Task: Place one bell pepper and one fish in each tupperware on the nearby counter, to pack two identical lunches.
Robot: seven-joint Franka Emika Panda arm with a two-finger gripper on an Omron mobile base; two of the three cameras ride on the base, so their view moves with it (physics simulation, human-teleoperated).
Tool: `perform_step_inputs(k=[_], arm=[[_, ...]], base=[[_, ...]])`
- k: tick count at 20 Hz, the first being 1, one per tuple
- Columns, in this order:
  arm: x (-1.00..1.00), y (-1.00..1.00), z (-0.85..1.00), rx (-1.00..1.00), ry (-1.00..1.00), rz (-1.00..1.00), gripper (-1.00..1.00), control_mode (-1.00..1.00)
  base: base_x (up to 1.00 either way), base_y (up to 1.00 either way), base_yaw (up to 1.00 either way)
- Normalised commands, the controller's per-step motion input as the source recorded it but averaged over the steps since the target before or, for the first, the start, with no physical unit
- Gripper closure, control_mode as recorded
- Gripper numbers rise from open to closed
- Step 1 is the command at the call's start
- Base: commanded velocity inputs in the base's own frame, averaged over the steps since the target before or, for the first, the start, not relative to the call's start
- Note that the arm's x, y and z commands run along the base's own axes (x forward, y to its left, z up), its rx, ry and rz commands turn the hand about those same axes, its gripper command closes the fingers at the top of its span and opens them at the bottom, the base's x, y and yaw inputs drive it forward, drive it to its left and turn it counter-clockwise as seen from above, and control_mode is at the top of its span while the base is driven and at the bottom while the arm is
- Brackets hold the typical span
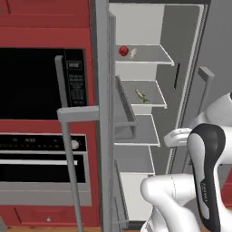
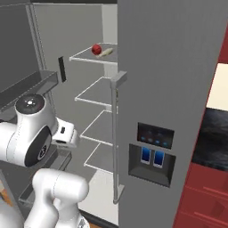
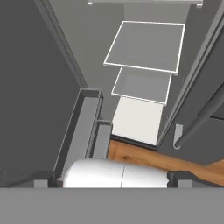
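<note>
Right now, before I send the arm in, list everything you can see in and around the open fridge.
bell pepper: one, red, top fridge shelf, left of the fish.
fish: one, pale tan, top shelf beside the pepper.
green item: one, slender, second shelf; too small to identify.
fridge shelves: four, grey with white edges, stacked.
fridge door: grey, closed right half with dispenser panel.
wall oven: black, in red cabinetry left of the fridge.
floor: wooden, below the fridge.
gripper: one, dark tips, open, holding nothing.
</note>
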Motion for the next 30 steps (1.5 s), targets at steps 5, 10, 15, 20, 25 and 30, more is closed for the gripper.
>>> perform_step_inputs(k=[5, 10, 15, 20, 25, 30], arm=[[0.00, 0.00, 0.00, 0.00, 0.00, 0.00, -1.00, 1.00], [0.00, 0.00, 0.00, 0.00, 0.00, 0.00, -1.00, 1.00], [0.16, 0.11, 0.00, 0.00, -0.01, 0.00, -1.00, -1.00], [0.38, 0.31, 0.23, 0.00, -0.20, 0.00, -1.00, -1.00], [0.55, 0.11, 0.36, -0.01, -0.12, -0.01, -1.00, -1.00], [0.45, 0.00, 0.09, -0.03, 0.00, -0.06, -1.00, -1.00]], base=[[0.00, -0.49, 0.01], [0.13, -0.15, 0.01], [0.05, 0.00, 0.00], [0.00, 0.00, 0.00], [0.00, 0.00, 0.00], [0.00, 0.00, 0.00]])
